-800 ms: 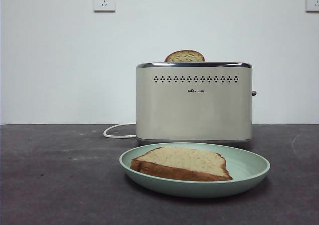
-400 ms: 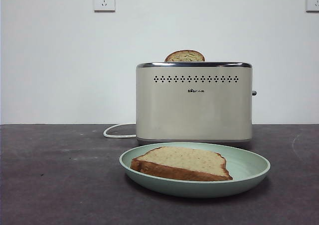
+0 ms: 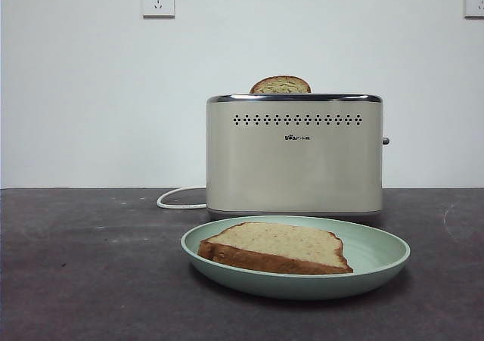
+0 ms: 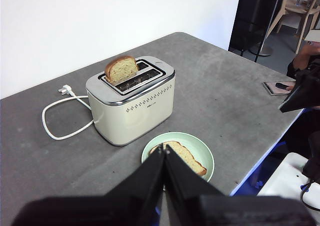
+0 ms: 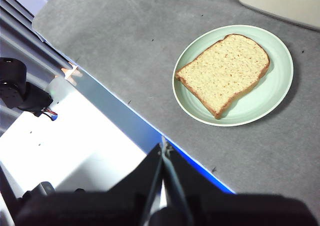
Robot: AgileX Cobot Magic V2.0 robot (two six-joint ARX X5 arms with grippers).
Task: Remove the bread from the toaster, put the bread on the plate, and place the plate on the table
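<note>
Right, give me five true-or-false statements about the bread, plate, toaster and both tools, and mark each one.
1. A slice of bread lies flat on the plate. True.
2. The toaster is empty. False: a second slice sticks up from one slot.
3. The plate rests on the table in front of the toaster. True.
4. The left tool grips the plate. False: it is shut, empty, above the table.
5. The right tool holds bread. False: it is shut on nothing.
</note>
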